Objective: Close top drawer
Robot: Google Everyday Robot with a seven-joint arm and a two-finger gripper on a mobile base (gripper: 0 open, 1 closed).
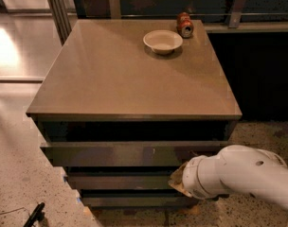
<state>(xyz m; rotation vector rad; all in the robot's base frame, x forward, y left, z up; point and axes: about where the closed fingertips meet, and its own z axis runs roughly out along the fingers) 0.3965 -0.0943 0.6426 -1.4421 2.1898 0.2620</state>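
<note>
The top drawer [130, 153] is a wide dark-grey front without a handle, uppermost of three under the tan cabinet top [130, 74]. It stands pulled out a little, with a dark gap above it. My gripper [178, 181] is at the end of the white arm [243, 176] that comes in from the lower right. It sits just below the right part of the top drawer's front, in front of the middle drawer [120, 179]. The wrist hides most of it.
A white bowl [163, 41] and a red can [184, 24] lying on its side rest at the back of the cabinet top. The lowest drawer front [130, 200] is near the speckled floor. A black object [34, 214] lies on the floor at lower left.
</note>
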